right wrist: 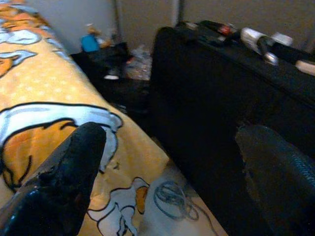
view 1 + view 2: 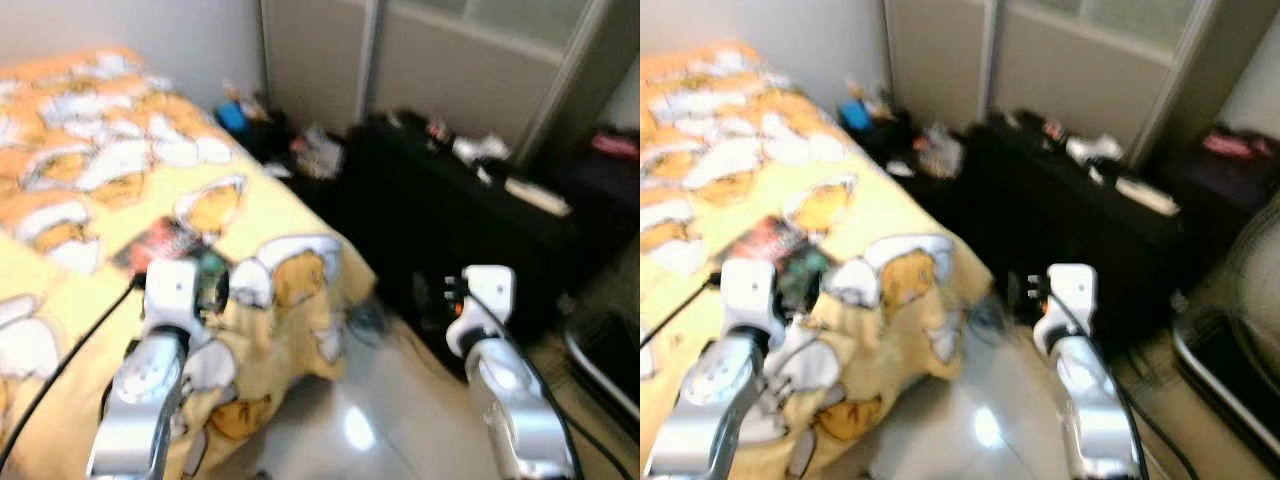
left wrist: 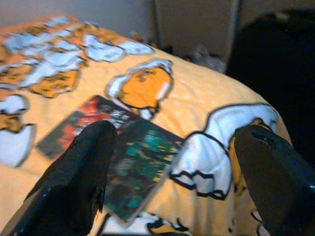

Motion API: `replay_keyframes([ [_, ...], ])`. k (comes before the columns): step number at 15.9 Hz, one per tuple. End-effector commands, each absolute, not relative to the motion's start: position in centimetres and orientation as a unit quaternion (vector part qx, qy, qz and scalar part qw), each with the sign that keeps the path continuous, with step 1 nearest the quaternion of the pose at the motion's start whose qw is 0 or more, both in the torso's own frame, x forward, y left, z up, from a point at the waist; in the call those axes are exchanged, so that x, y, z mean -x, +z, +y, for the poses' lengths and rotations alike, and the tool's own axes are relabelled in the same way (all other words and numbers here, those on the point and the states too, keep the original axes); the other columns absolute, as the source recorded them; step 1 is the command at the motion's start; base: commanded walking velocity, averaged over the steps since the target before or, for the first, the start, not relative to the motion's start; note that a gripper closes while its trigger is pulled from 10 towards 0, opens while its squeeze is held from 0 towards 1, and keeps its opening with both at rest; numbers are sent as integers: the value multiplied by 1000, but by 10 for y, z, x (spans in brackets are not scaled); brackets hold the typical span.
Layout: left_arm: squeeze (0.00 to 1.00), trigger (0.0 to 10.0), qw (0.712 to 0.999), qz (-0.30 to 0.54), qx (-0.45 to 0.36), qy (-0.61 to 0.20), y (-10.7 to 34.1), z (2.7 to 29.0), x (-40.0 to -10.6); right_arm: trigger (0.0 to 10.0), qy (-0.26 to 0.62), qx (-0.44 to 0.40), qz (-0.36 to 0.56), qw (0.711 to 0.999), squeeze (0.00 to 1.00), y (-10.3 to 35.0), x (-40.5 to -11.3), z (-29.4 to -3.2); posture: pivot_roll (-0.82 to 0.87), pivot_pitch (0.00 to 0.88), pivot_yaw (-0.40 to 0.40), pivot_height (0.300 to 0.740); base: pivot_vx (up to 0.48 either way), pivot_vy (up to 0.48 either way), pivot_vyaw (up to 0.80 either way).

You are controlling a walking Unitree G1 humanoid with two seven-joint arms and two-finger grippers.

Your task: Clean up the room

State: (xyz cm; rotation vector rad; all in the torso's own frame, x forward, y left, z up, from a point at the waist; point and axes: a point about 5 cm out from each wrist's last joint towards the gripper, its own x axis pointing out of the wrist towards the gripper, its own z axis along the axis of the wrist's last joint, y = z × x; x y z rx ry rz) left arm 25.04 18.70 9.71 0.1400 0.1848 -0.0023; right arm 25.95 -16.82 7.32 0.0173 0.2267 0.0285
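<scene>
A bed (image 2: pixel 90 170) with a yellow cartoon-print cover takes up the left side. One flat, book-like item lies near its corner, part red and black and part dark green. In the eye view it lies just ahead of my left wrist (image 2: pixel 170 290). My left gripper (image 3: pixel 174 135) hovers open a little above it, with a finger on each side of the green part. My right gripper (image 1: pixel 170 132) is open and empty, held over the gap between the bed corner and a black cabinet (image 1: pixel 221 98).
The low black cabinet (image 2: pixel 450 230) carries scattered small items on top. More clutter (image 2: pixel 262 118) is piled in the corner beyond the bed. A coiled cable (image 1: pixel 172 199) lies on the glossy floor (image 2: pixel 360 420). A dark appliance (image 2: pixel 1230 370) stands at the right.
</scene>
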Motion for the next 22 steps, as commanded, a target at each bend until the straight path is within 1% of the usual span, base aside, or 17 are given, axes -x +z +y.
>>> replay_keyframes([
  [1, 0, 10000, 994, 92, -64, -10, 98, 182, -249, 10000, -3, -6, 127, 992, 1000, 67, -253, -176, -53, 0, 3, 740, 0, 0, 800],
  [5, 0, 10000, 992, 94, -78, -16, 101, 188, -243, 10000, 9, -20, 134, 991, 1000, 62, -242, -164, -59, 0, 35, 740, 0, 70, 800],
  [6, 0, 10000, 992, 95, -82, -13, 101, 190, -243, 10000, 7, -18, 138, 990, 1000, 61, -239, -167, -51, 0, 39, 740, 0, 277, 800],
  [9, 0, 10000, 992, 94, -78, -5, 104, 195, -242, 10000, -15, -18, 142, 990, 1000, 65, -243, -171, -55, 0, 26, 740, 0, 270, 0],
  [10, 0, 10000, 992, 95, -78, -5, 103, 195, -242, 10000, -14, -26, 151, 988, 0, 66, -246, -169, -57, 0, 21, 740, 0, 262, 0],
  [11, 0, 10000, 992, 96, -79, -5, 103, 195, -242, 10000, -10, -28, 150, 988, 0, 67, -247, -167, -55, 0, 19, 740, 0, 262, 0],
  [12, 0, 10000, 992, 98, -79, -2, 103, 196, -242, 10000, 22, -44, 134, 990, 0, 73, -250, -158, -51, 0, 14, 740, 0, 262, 0],
  [14, 0, 10000, 992, 101, -78, 2, 102, 196, -241, 10000, 17, -12, 97, 995, 0, 79, -255, -157, -43, 0, 4, 740, 0, 262, 0],
  [15, 0, 10000, 992, 97, -81, 3, 103, 197, -244, 10000, 32, -28, 121, 992, 0, 76, -254, -155, -44, 0, 3, 740, 0, 262, 0],
  [16, 0, 10000, 992, 97, -82, 4, 104, 197, -245, 10000, 28, -37, 134, 990, 0, 75, -254, -154, -44, 0, 4, 740, 0, 262, 0],
  [18, 0, 10000, 992, 98, -81, 4, 103, 196, -247, 10000, 23, -49, 134, 990, 0, 73, -256, -157, -52, 0, 7, 740, 0, 261, 0],
  [20, 0, 10000, 992, 100, -82, 0, 103, 193, -248, 10000, 23, -54, 138, 989, 0, 74, -258, -156, -57, 0, 14, 740, 0, 264, 0],
  [21, 0, 10000, 992, 100, -82, 0, 103, 192, -249, 10000, 30, -69, 150, 986, 0, 71, -258, -153, -58, 0, 16, 740, 0, 262, 0],
  [22, 0, 10000, 992, 100, -80, 1, 103, 193, -249, 10000, 45, -50, 147, 987, 0, 71, -256, -149, -55, 0, 16, 740, 0, 266, 0],
])
